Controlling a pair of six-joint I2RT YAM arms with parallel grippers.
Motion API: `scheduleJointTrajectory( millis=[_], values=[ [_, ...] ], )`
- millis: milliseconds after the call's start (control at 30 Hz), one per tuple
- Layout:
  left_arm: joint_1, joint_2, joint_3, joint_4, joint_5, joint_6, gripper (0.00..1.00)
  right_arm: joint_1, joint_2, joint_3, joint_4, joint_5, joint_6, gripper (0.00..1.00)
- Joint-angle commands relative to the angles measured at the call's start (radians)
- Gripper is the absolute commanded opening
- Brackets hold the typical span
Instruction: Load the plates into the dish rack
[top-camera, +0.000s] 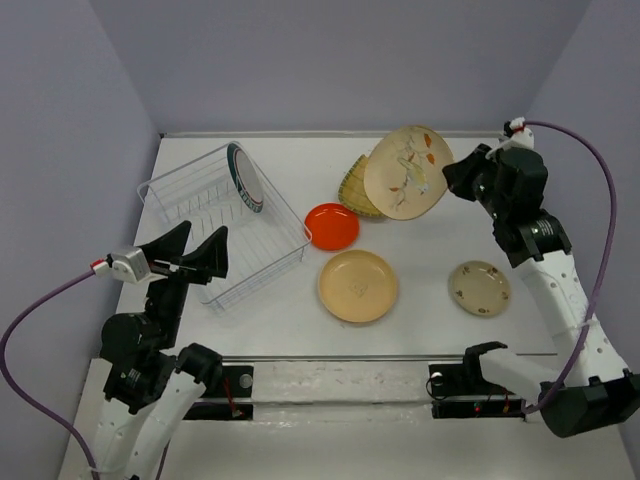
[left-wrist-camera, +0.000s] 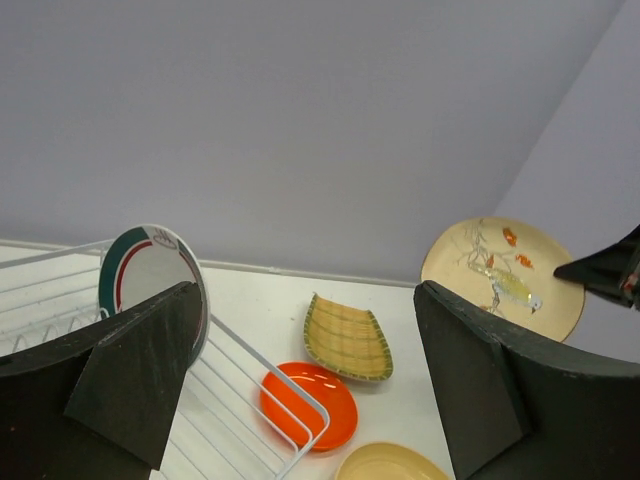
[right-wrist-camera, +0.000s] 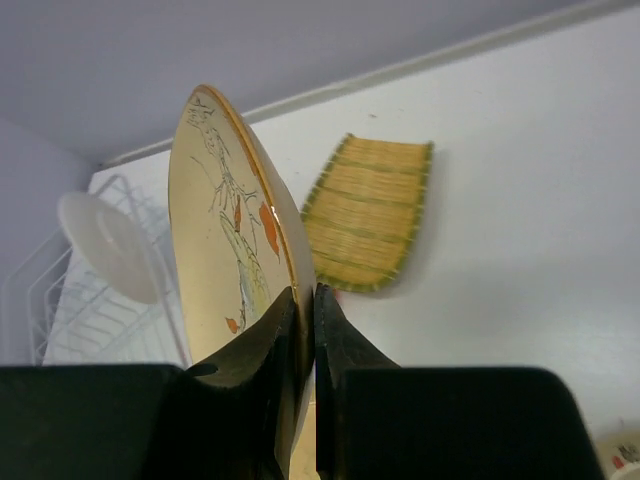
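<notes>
Right gripper (top-camera: 452, 179) pinches the cream plate (top-camera: 405, 172) upright by its rim. The rack (top-camera: 260, 273) lies at nine o'clock, beside the open left gripper (top-camera: 194, 247).

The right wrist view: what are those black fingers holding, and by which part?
The right gripper pinches the cream bird-painted plate by its rim, edge-on; the left gripper holds nothing.

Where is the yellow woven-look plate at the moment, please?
In the top view the yellow woven-look plate lies at the far side of the table, just behind the orange-red plate and partly hidden by the cream plate in the right gripper.
</notes>
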Motion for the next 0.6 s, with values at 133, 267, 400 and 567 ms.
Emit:
scheduleJointTrajectory(
  millis=[133, 267, 400, 567],
  values=[
    [0.04, 0.068, 0.083, 0.007, -0.089, -0.01, 0.99, 0.484, 0.356, 0.555, 0.175, 0.273, -0.093, 0.07],
    [0.057, 0.069, 0.102, -0.028, -0.23, -0.015, 0.99, 0.646, 0.631, 0.891, 0.119, 0.404, -0.197, 0.07],
    [0.065, 0.044, 0.105, -0.06, -0.379, -0.038, 0.99, 0.732, 0.898, 1.241, 0.056, 0.505, -0.28, 0.07],
    [0.069, 0.024, 0.111, -0.102, -0.535, -0.069, 0.99, 0.782, 1.115, 1.489, 0.082, 0.597, -0.361, 0.07]
  ],
)
